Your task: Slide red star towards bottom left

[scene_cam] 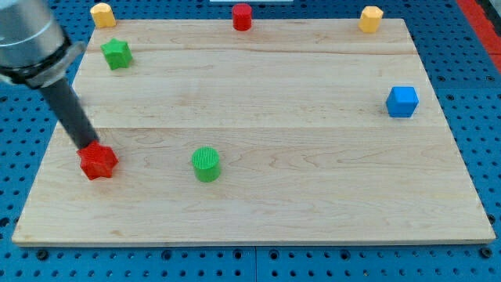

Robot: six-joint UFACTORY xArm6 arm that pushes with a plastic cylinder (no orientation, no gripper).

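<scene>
Nearest me on the left, my tip [88, 146] touches the far edge of the red star [98, 161], a green cylinder [207, 164] to its right, a green star [117, 53] far left; no pincer fitted.

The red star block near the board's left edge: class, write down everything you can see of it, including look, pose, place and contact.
The red star-shaped block is a small, chunky piece in solid matte red, probably painted wood or plastic, with blunt points around its outline. It lies flat on the pale wooden board, in the view's lower left, close to the left edge. My tip, the lower end of the dark rod, meets the block's upper left side, apparently touching it. The green ribbed cylinder stands apart to the block's right.
</scene>
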